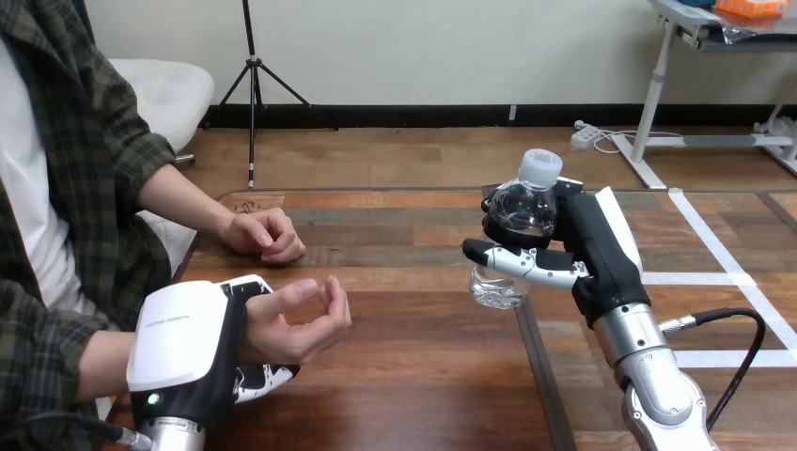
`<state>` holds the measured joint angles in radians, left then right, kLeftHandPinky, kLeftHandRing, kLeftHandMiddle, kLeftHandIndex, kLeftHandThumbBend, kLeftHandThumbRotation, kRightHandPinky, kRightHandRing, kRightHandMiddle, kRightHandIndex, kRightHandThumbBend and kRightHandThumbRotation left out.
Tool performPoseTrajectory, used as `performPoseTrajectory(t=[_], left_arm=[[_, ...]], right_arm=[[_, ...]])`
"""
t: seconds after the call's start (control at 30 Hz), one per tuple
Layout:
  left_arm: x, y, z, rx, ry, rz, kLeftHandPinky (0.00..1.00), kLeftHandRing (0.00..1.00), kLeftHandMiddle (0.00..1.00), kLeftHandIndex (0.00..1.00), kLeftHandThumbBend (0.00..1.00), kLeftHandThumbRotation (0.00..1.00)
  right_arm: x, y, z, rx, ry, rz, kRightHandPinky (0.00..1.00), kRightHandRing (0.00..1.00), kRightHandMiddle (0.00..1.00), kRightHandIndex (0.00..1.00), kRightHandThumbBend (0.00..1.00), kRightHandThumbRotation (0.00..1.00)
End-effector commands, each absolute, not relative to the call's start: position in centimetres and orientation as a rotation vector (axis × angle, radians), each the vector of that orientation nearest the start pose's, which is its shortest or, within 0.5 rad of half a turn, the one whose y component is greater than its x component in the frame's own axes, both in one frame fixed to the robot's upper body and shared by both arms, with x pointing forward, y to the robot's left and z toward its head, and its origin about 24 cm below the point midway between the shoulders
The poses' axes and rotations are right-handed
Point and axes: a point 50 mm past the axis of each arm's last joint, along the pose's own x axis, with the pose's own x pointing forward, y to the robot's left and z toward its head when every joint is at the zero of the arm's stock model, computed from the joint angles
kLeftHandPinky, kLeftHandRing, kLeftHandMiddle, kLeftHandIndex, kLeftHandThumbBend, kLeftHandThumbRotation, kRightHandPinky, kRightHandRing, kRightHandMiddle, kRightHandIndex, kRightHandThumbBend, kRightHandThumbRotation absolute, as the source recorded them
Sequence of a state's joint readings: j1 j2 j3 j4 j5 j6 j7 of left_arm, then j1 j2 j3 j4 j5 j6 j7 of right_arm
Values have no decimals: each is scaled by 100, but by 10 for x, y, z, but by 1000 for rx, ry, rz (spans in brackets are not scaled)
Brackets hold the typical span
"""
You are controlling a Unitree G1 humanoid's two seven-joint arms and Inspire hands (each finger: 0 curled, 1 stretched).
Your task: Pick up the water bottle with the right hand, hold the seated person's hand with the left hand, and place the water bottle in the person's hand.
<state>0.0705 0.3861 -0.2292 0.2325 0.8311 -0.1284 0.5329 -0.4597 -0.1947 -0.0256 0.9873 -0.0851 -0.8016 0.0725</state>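
Fingers (526,266) of the right hand (594,252) are wrapped round a clear water bottle (520,214), one lying across its front below the shoulder and the rest closed behind it. The wooden surface (423,362) runs across the whole lower view, with a seam down it just right of the middle.

At the near left, the left hand (183,338) shows its white back to the camera. Its fingers (268,378) come out curled beneath the heel of the person's hand (299,324), and another black-and-white tip lies over the top edge, so it clasps that hand at the wrist end. The clasped hand is palm up, fingers loosely bent, pointing toward the bottle but well apart from it. Farther back, the person's other hand (265,233) rests on the surface in a loose fist.

Right of the middle, the silver right forearm (648,362) rises from the bottom edge to its hand. The bottle stands nearly upright, its long axis leaning a little, white cap (541,167) up and slightly right, base (495,289) down and slightly left. I cannot tell whether the base touches the surface.
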Motion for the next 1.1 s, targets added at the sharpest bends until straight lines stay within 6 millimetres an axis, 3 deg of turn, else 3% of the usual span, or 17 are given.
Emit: performPoseTrajectory(t=[0.0, 1.07], left_arm=[[231, 176, 7, 1129, -238, 47, 36, 40, 43, 48, 75, 0], [232, 166, 10, 1081, -287, 48, 34, 38, 42, 46, 77, 0]], right_arm=[[329, -171, 65, -258, -406, 149, 37, 42, 47, 49, 69, 0], [330, -168, 71, -242, -437, 162, 35, 40, 47, 48, 69, 0]])
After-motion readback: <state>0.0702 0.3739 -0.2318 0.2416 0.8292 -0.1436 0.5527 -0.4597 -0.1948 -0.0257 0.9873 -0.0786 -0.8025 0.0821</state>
